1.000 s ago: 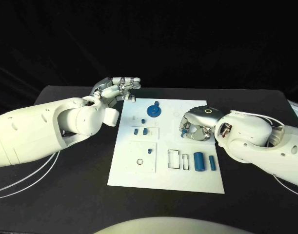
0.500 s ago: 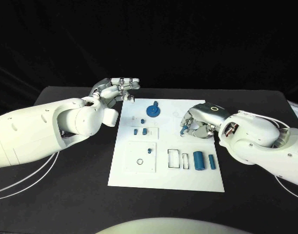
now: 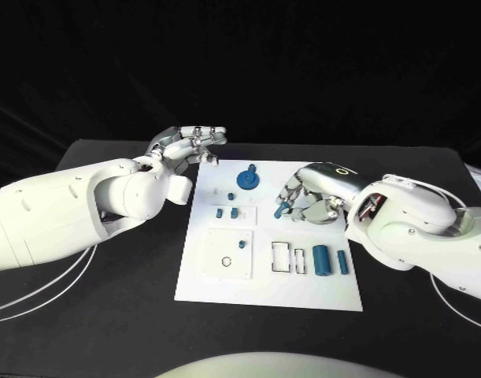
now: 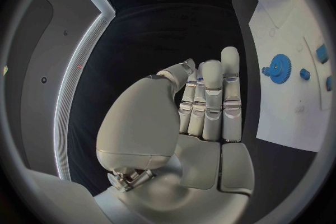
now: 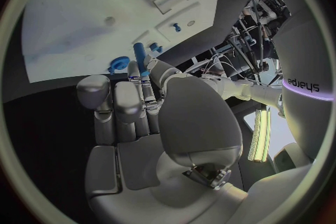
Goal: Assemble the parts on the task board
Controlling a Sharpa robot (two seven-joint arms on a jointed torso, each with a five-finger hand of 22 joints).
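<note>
White rectangular task board (image 3: 265,295) lies mid-table on the black table (image 3: 104,331). Blue gear (image 3: 247,179) at its far end; two short blue pegs (image 3: 227,213) nearer, left of centre. Two blue cylinders (image 3: 331,261) lie right, near end. Left hand (image 3: 190,142) beyond the board's far-left corner; right hand (image 3: 308,198) over its right side, pinching a blue peg (image 3: 281,210).

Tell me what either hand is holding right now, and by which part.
The right hand pinches a small blue peg by its upper end, above the task board. The left hand holds nothing.
</note>
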